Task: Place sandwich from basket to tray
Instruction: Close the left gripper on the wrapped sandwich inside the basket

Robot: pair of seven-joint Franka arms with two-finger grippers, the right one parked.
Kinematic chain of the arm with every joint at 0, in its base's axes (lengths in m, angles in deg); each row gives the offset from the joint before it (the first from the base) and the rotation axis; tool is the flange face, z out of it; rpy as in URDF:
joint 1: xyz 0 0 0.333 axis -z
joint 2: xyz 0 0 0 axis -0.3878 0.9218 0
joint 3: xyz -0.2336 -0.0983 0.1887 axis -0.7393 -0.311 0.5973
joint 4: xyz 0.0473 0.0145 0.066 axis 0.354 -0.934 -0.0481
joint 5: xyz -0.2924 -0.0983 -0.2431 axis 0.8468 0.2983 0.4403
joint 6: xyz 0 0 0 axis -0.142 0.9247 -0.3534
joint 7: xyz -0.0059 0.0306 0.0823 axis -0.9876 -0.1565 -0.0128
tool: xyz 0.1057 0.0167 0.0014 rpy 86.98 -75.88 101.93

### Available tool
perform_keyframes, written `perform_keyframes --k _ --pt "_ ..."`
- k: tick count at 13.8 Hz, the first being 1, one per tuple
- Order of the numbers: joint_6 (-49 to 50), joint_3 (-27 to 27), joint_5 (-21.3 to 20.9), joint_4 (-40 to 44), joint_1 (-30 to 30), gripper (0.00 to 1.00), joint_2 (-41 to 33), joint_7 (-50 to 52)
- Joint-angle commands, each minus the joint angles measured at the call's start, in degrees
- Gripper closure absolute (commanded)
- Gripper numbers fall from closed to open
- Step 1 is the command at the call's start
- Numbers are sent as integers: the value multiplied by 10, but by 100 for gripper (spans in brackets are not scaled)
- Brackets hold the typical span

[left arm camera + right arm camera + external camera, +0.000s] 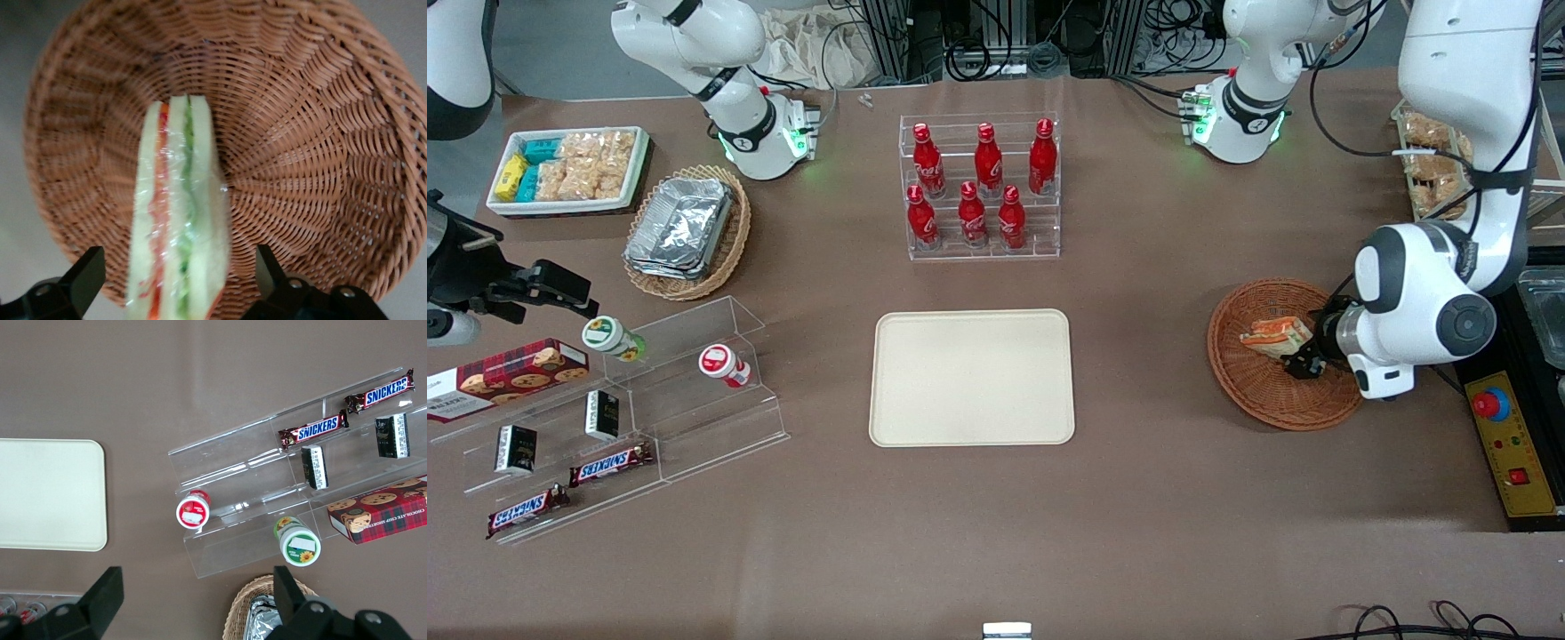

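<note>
On the brown table (1138, 533), your tray (971, 377) lies bare, the basket (1254, 391) farther toward the working arm. There the gripper (177, 280) hovers over the sandwich (177, 240), fingers wide; closing off-centre, you may crush or tip it.

The place was a robotics lab arranged like a small snack shop. Bundles of black cables (996, 40) and metal frames stood at the edge of the brown surface (1138, 533), and a yellow control box with a red emergency button (1490, 404) lay beside it. On the surface, clear acrylic racks showed red bottles (983, 182) and Snickers bars (609, 463) like goods for sale.
</note>
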Motion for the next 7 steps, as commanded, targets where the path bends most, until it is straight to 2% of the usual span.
perform_keyframes --k 1,3,4,6,7 --pt "-31 -2 14 -9 0 5 18 14" --pt "-39 -2 15 -10 0 81 25 15" --pt "-38 -2 15 -10 0 100 24 14" --pt "-17 -2 15 -3 -1 100 -2 6" --pt "24 -2 14 6 -4 100 -25 -7"
